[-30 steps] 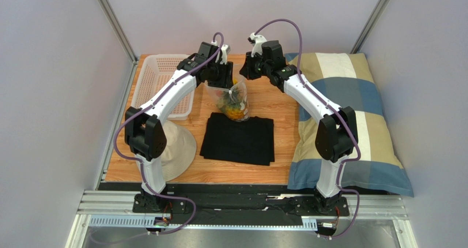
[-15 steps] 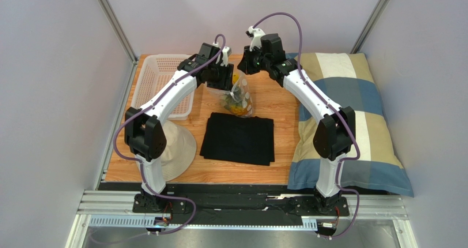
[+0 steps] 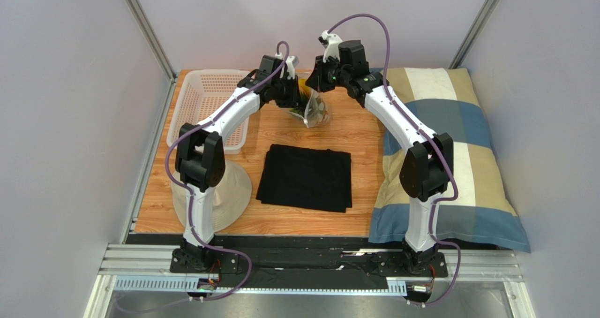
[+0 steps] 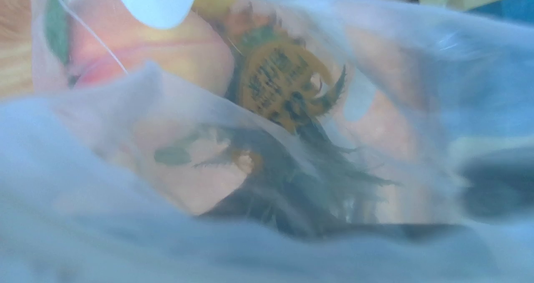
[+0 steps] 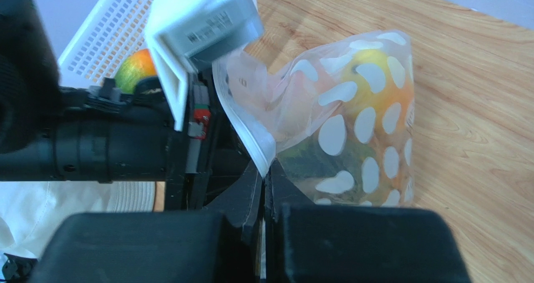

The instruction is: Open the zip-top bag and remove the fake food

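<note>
Two sets of fingers here, so starting with those: the right fingers (image 5: 264, 186) are clamped shut on one lip of the zip-top bag (image 5: 351, 126), right at its white zip strip, bottom middle of the right wrist view. The left fingers (image 3: 296, 98) are shoved in against the other side of the bag mouth, but honestly I can't tell if they've got plastic or nothing. Their own camera is smothered in clear film, with the fake food (image 4: 282, 82) showing through it: a pineapple-looking piece with dark leaves and something peachy. Zooming out, the bag hangs between the two arms in the upper middle of the top view, over the far part of the table (image 3: 352, 131). It's between the white basket (image 3: 201, 93) on the left and the plaid pillow (image 3: 451, 121) on the right, with the folded black cloth (image 3: 304, 177) below it in frame. Can't say whether its bottom touches the wood. Most of the food I can make out sits inside, but one green-and-orange fruit is out by the white basket, so I'd call the seal already opened. What worries me: if the left side bites both layers, pulling apart just stretches the film. That thin right pinch is also carrying loaded plastic, so the lip could slide out. And a sudden tug could dump fruit rolling toward the pillow.
</note>
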Controlling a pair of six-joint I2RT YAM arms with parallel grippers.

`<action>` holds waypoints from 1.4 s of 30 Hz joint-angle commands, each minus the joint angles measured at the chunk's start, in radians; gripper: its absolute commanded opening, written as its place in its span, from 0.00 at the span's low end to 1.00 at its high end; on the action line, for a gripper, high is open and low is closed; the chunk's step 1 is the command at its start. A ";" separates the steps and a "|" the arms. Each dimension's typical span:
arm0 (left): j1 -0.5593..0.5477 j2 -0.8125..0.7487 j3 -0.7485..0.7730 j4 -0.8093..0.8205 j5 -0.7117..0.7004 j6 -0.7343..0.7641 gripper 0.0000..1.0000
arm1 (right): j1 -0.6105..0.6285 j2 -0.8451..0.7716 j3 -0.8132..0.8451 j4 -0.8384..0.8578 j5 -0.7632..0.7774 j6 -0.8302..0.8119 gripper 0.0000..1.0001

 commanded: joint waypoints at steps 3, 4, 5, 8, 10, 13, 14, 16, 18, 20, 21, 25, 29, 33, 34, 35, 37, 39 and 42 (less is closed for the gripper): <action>0.003 -0.020 0.033 0.152 -0.043 0.019 0.00 | -0.014 -0.017 -0.060 0.120 -0.074 0.037 0.00; 0.003 -0.022 0.027 0.160 -0.046 0.020 0.00 | -0.015 -0.015 -0.061 0.119 -0.063 0.034 0.00; 0.003 -0.037 0.017 0.171 -0.041 0.020 0.00 | -0.016 -0.009 -0.064 0.119 -0.054 0.033 0.00; 0.000 -0.091 -0.012 0.208 -0.064 0.020 0.00 | -0.016 0.008 -0.069 0.102 -0.011 0.013 0.00; 0.001 -0.117 -0.003 0.209 -0.092 0.022 0.00 | -0.017 0.009 -0.083 0.100 0.024 0.000 0.00; 0.000 -0.143 0.072 0.165 -0.097 0.034 0.00 | -0.017 0.001 -0.107 0.110 0.078 -0.013 0.00; 0.000 -0.143 0.091 0.142 -0.110 0.036 0.00 | -0.017 0.000 -0.110 0.110 0.090 -0.018 0.00; 0.000 -0.155 0.123 0.100 -0.129 0.062 0.00 | -0.022 -0.005 -0.120 0.110 0.139 -0.029 0.00; 0.000 -0.174 0.094 0.094 -0.156 0.076 0.00 | -0.029 -0.017 -0.130 0.113 0.187 -0.044 0.00; 0.001 -0.200 0.060 0.093 -0.164 0.091 0.00 | -0.043 -0.022 -0.147 0.116 0.205 -0.033 0.00; 0.001 -0.210 0.016 0.111 -0.164 0.089 0.00 | -0.060 -0.028 -0.152 0.120 0.193 -0.029 0.00; 0.006 -0.263 -0.069 0.159 -0.167 0.080 0.00 | -0.074 -0.037 -0.186 0.145 0.199 -0.040 0.00; 0.011 -0.229 0.000 0.101 -0.036 0.079 0.00 | -0.081 -0.032 -0.181 0.156 0.123 0.008 0.00; -0.015 -0.207 -0.038 0.131 0.051 0.074 0.19 | -0.081 -0.037 -0.183 0.166 0.072 0.034 0.00; -0.025 -0.206 -0.046 0.137 0.045 0.082 0.28 | -0.081 -0.038 -0.183 0.163 0.067 0.034 0.00; -0.038 -0.203 -0.047 0.137 0.043 0.083 0.32 | -0.081 -0.041 -0.183 0.162 0.063 0.036 0.00; -0.051 -0.191 -0.044 0.145 0.037 0.086 0.56 | -0.083 -0.045 -0.184 0.159 0.063 0.034 0.00; -0.071 -0.160 -0.007 0.114 -0.019 0.100 0.62 | -0.081 -0.049 -0.184 0.156 0.055 0.036 0.00; -0.091 -0.116 0.057 0.047 -0.136 0.123 0.72 | -0.080 -0.055 -0.186 0.156 0.052 0.036 0.00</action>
